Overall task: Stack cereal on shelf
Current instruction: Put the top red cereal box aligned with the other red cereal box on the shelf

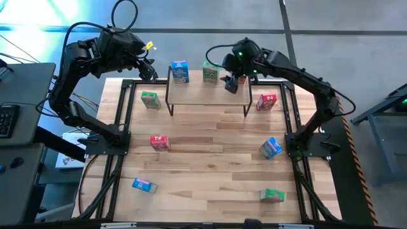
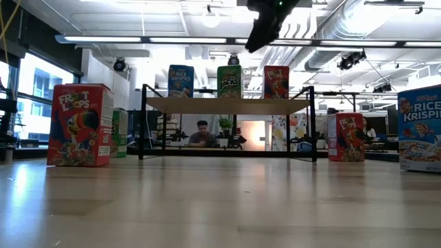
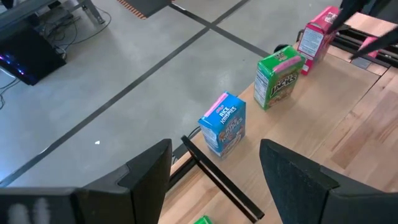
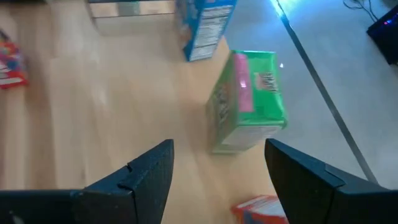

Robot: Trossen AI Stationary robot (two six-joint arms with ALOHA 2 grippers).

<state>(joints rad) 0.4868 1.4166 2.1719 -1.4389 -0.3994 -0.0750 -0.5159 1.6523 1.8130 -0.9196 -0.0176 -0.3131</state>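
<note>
Three cereal boxes on shelf (image 1: 210,95); six left.
Right end effector (image 1: 230,84) empty, fingers apart, above red box (image 2: 276,82); likely next: fetch another.

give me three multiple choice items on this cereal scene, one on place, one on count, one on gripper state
1. Where does the right gripper hang?
A. over the shelf's right end
B. over the table's near edge
C. beside the left arm's base

2. How many boxes stand on the shelf?
A. one
B. three
C. five

3. How is the left gripper?
A. shut on a blue box
B. shut on nothing
C. open, holding nothing

Answers:
1 A, the high view shows it above the shelf's right end, by the pink-red box.
2 B, the low view shows a blue box, a green box and the pink-red one in a row.
3 C, its wrist view shows spread fingers with nothing between them.
</note>
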